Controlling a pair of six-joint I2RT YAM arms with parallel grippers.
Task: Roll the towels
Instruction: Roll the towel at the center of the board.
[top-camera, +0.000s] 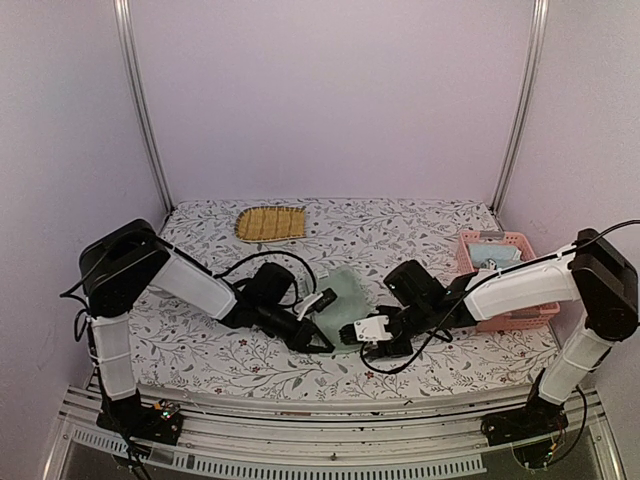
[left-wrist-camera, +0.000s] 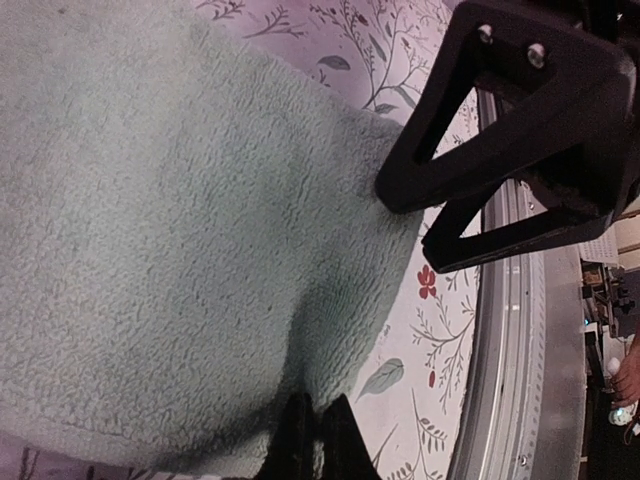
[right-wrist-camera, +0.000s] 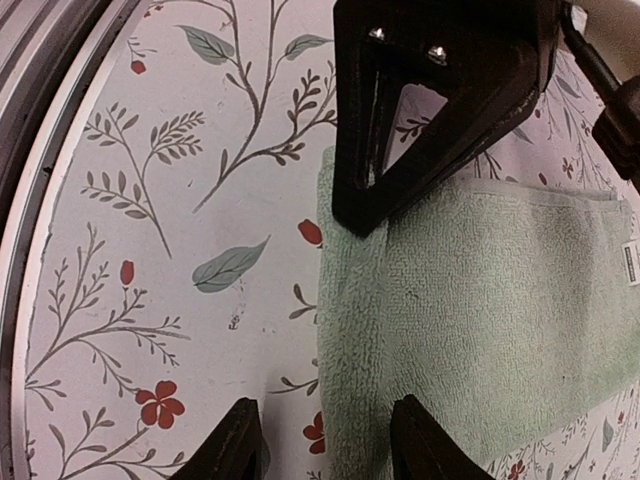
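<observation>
- Pale purple walls stand around a table (top-camera: 420, 225) with a cloth of leaves and red flowers.
- I think the job has only just begun. The green towel (top-camera: 345, 300) lies mostly flat in the middle of the table, not in a roll.
- One edge of the green towel looks a little turned over, maybe the start of a roll, but I am not sure.
- Off to the right of the green towel is a pink basket (top-camera: 510, 315) with a blue towel (top-camera: 492, 255) in it. I cannot tell if that one is rolled.
- I see no pink towel anywhere.
- Far behind the green towel lies a yellow-brown mat (top-camera: 270, 222). It is not part of the job.
- Both arms reach low and inward, meeting at the near side of the green towel.
- The left gripper (left-wrist-camera: 317, 440) is closed tight and looks pinched on the edge of the green towel, which humps up beside it.
- The right gripper (right-wrist-camera: 330, 445) has its jaws spread apart and holds nothing. One tip is over the green towel's edge and the other over the bare cloth beside it.
</observation>
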